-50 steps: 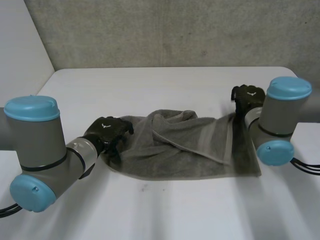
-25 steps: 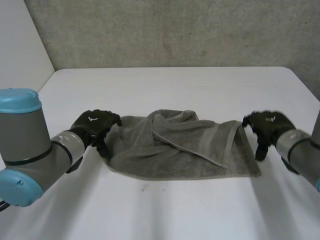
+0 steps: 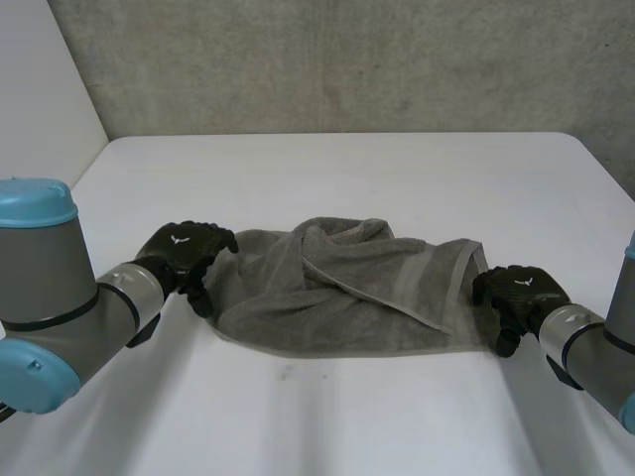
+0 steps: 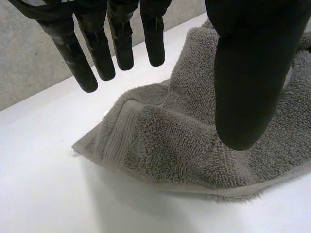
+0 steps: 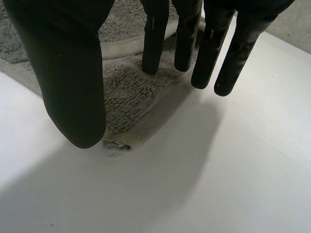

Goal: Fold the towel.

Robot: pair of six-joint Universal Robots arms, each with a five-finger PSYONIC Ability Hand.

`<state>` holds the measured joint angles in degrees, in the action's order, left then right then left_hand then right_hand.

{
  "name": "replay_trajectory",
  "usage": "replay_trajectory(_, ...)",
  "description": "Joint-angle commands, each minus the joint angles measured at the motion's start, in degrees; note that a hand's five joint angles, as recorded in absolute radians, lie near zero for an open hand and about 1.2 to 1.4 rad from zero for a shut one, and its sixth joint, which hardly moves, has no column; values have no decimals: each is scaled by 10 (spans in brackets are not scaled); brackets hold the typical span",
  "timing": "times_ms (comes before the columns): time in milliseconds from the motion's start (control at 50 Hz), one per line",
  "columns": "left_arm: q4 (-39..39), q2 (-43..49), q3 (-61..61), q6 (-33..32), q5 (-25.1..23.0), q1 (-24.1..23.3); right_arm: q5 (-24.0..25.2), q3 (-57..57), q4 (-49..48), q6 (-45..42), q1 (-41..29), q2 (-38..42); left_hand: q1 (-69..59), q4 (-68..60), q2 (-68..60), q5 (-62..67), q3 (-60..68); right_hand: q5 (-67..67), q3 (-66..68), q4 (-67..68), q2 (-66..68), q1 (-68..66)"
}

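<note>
Nearest us, the right hand (image 3: 521,291) sits at the right front corner of the towel (image 3: 337,297). Its fingers (image 5: 154,43) are straight and spread away from the thumb over the cloth, gripping nothing. A little farther back, the left hand (image 3: 187,251) hovers at the towel's left end, its fingers (image 4: 99,48) also straight and holding nothing. Between them we see the grey towel lying rumpled on the white table (image 3: 327,169), with one flap folded diagonally across it. Beyond it stands a grey wall (image 3: 347,59).
</note>
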<state>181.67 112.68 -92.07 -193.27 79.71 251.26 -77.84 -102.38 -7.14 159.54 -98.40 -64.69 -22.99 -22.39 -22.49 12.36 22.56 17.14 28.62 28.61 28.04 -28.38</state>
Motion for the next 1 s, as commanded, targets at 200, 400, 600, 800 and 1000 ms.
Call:
replay_trajectory(200,0,0,0,0,0,0,1,18,-35,0,1,24,-19,-25,-24,25,23,109,94,94,100,-96)
replay_trajectory(400,0,0,0,0,0,1,1,38,-51,0,-5,42,-19,-25,-24,25,23,238,223,223,229,-225)
replay_trajectory(600,0,1,0,0,4,1,-3,41,-76,15,-5,24,-20,-26,-25,27,25,529,514,514,520,-516)
replay_trajectory(800,9,11,0,-9,-9,35,-7,39,-70,25,57,-27,-30,-36,-35,37,35,529,514,514,520,-516)
replay_trajectory(1000,37,66,0,-111,-91,71,-8,46,-71,21,76,-17,-57,-63,-62,63,61,529,514,514,520,-516)
